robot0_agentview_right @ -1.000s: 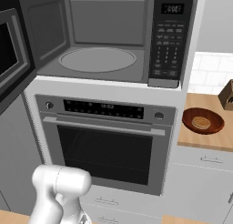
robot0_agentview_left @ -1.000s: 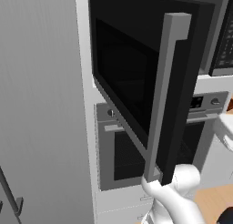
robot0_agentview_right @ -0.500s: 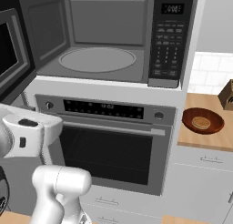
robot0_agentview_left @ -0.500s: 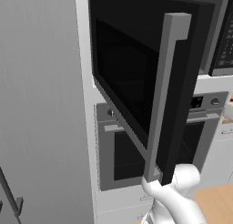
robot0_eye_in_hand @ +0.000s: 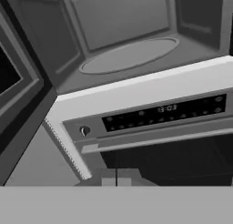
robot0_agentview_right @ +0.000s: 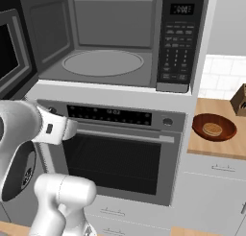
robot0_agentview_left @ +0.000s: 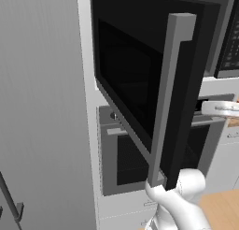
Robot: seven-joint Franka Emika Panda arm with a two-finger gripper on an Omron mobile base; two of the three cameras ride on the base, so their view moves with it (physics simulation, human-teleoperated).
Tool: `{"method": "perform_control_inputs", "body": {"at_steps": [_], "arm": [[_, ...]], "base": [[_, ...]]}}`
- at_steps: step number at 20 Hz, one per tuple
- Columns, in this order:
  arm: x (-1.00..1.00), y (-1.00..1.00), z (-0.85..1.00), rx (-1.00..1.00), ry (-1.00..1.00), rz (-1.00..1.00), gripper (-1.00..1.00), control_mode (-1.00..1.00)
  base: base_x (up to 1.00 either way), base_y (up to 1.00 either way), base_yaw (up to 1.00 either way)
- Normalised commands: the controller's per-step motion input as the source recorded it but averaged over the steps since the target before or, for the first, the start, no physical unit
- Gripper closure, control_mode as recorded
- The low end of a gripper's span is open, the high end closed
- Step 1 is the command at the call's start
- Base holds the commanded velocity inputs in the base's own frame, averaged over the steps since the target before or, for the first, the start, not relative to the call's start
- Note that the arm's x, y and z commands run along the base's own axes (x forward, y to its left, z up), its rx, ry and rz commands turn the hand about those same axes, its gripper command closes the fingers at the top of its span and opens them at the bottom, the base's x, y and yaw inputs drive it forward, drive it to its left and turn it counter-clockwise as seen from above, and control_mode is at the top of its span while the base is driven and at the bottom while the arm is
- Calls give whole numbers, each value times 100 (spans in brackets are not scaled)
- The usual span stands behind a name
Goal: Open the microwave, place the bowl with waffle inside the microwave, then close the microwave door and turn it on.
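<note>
Microwave door (robot0_agentview_left: 140, 84) open; jaws clenched, empty. Next: swing right, spread jaws, grab bowl (robot0_agentview_right: 214, 127) by rim, keeping waffle (robot0_agentview_right: 212, 129) level.

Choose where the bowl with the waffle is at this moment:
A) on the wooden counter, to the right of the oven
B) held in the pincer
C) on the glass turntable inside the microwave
A: the bowl, with the waffle in it, rests on the wooden counter beside the oven.
</note>
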Motion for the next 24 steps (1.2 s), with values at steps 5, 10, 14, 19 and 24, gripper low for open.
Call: {"method": "perform_control_inputs", "body": {"at_steps": [5, 10, 14, 19, 24], "arm": [[13, -2, -19, 11, 30, 11, 100, -100], [1, 0, -27, 1, 11, 4, 100, -100], [0, 0, -38, 0, 0, 3, 100, -100], [0, 0, -39, 0, 0, 0, 100, -100], [0, 0, -8, 0, 0, 0, 100, 100]], "base": [[0, 0, 0], [0, 0, 0], [0, 0, 0], [0, 0, 0], [-1, -26, 0]]}}
